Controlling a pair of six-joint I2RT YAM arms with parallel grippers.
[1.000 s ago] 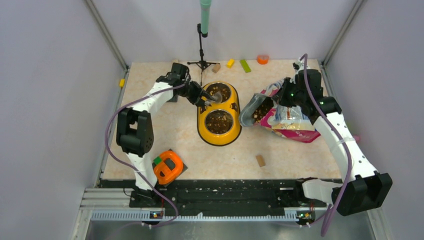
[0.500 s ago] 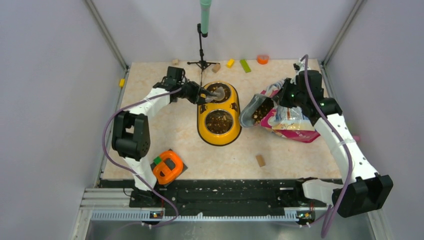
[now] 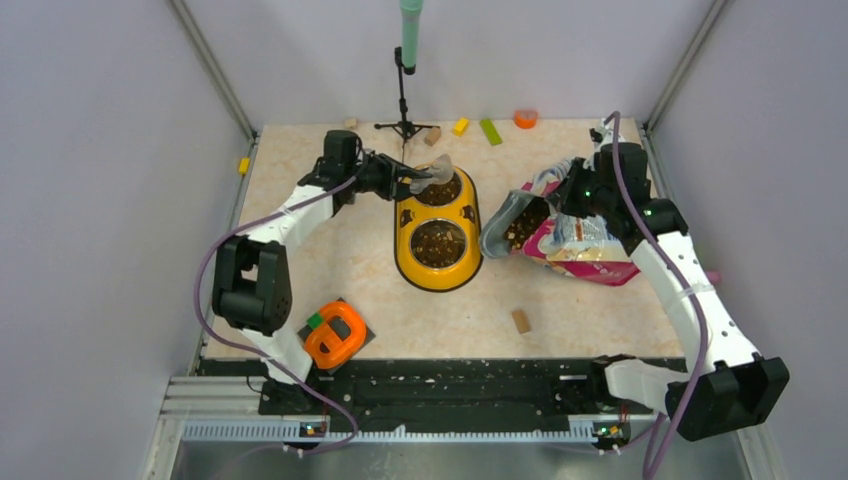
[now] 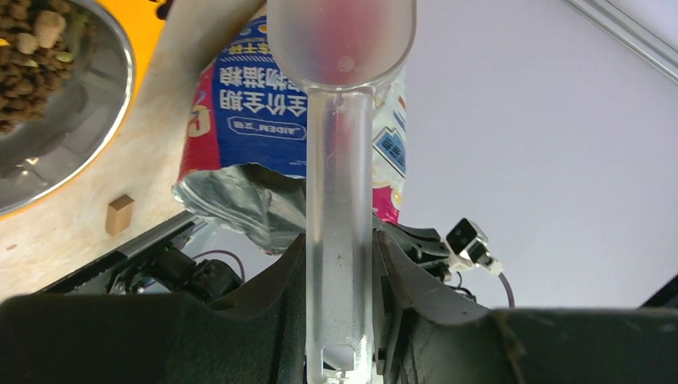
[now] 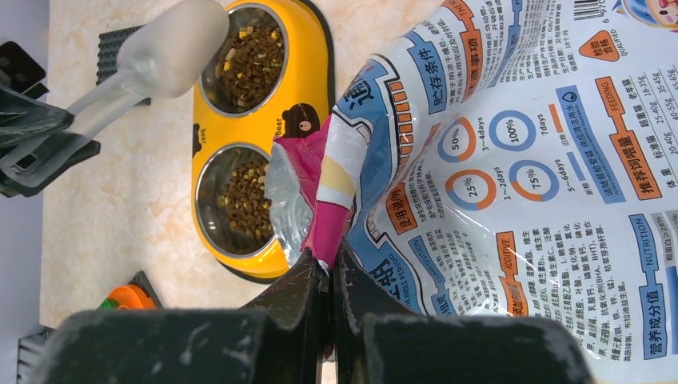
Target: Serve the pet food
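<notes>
Dark-brown kibble (image 3: 438, 243) lies in both steel bowls of the yellow feeder (image 3: 403, 252). More shows in the open mouth of the pink bag (image 3: 588, 255), which is on its side to the right, its edge pinched in my right jaws. My left jaws hold a frosted scoop (image 3: 437, 172) over the far bowl.

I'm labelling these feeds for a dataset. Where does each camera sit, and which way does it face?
Top external: fixed above and behind the arm bases, looking down on the table; both arms show, the yellow bowl between them.
Left wrist: on the left arm, looking along the left gripper and its clear scoop toward the bag.
Right wrist: on the right arm, looking past the right gripper, pinching the bag's edge, down at the bowl.
Shared: all three show bowl, bag, scoop and kibble.
</notes>
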